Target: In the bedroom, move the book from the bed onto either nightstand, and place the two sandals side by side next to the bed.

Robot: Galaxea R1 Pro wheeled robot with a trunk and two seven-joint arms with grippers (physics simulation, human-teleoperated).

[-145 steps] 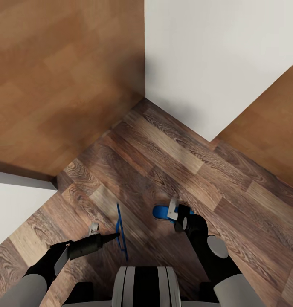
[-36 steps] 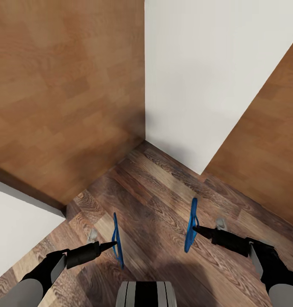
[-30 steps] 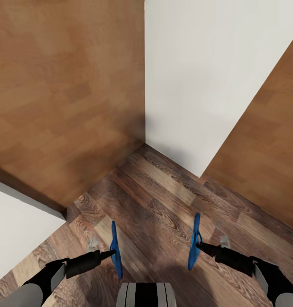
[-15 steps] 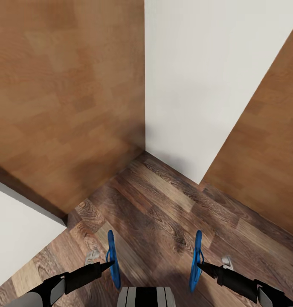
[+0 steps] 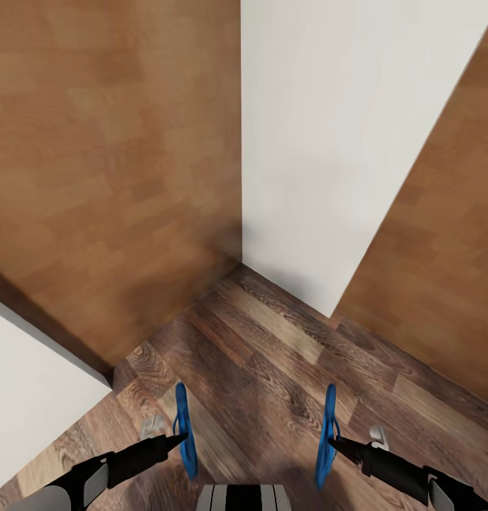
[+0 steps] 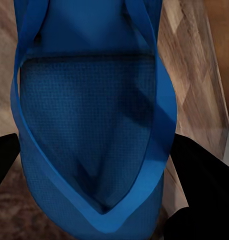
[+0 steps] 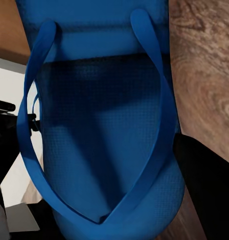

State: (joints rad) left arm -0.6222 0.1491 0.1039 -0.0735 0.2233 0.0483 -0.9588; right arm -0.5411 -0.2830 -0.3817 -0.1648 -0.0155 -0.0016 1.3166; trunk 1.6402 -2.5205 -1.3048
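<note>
Above the plank floor (image 5: 272,355): left sandal (image 5: 182,430) pinched in left jaws (image 5: 181,439), right sandal (image 5: 328,434) in right jaws (image 5: 334,443); both edge-on, long axes parallel.

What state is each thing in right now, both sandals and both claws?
Left sandal: held edge-on, off the floor, sole upright, in the left claw.
Right sandal: held edge-on, off the floor, sole upright, in the right claw.
Left claw: shut on the left sandal's strap.
Right claw: shut on the right sandal's strap.
</note>
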